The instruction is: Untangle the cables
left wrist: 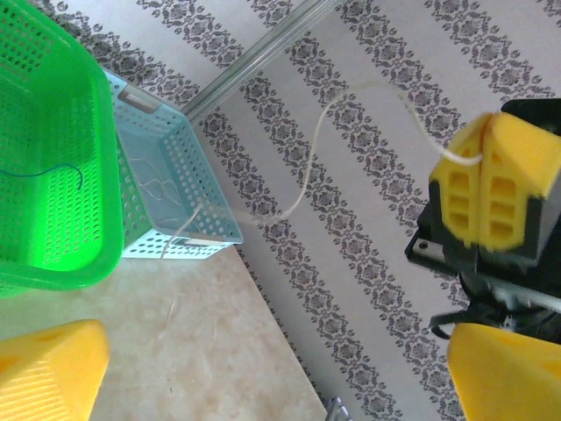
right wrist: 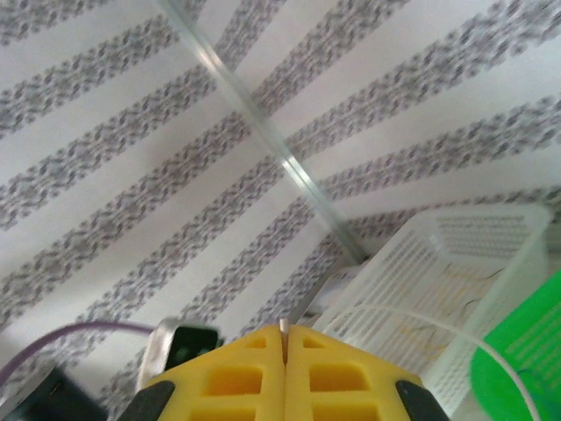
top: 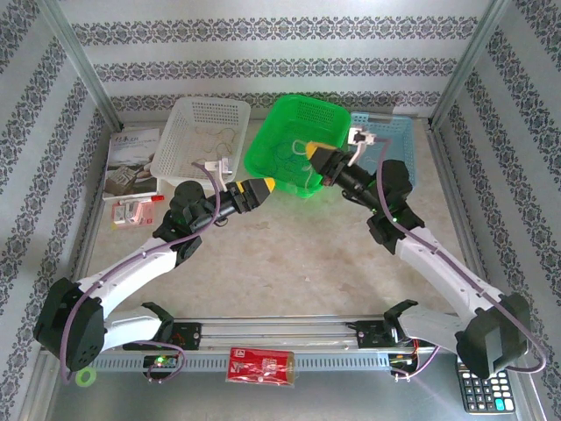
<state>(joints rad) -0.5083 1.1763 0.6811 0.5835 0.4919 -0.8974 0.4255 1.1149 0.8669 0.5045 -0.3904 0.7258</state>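
Pressed together, the yellow pads of the right gripper (left wrist: 485, 153) clamp a very thin, flexible whitish cable (left wrist: 308, 175). Seen from the left wrist, that strand sags away toward 9 o'clock and reaches the near corner of a light-blue perforated plastic basket (left wrist: 140, 210). From its own wrist the right gripper (right wrist: 285, 342) shows no gap between its pads, and the whitish cable (right wrist: 412, 316) arcs off toward 4 o'clock. A thin blue strand (left wrist: 61, 171) lies inside the bright green perforated plastic basket (left wrist: 53, 88). From above, the green basket (top: 298, 118) sits at 12 o'clock on the beige tabletop (top: 298, 263). The light-blue basket (top: 394, 132) is at 1 o'clock, and a white perforated plastic basket (top: 188, 114) at 11 o'clock has fine pale loops (top: 219, 139) in it. The right gripper (top: 313, 155) hangs over the green basket's 3 o'clock side. The left gripper (top: 266, 185) sits at that basket's 7 o'clock edge, its yellow fingers (left wrist: 44, 368) spread wide apart. Farther out lie a printed booklet (top: 131, 158) at 9 o'clock, a red packet (top: 259, 364) at 6 o'clock and a black calculator (top: 482, 388) at 5 o'clock.
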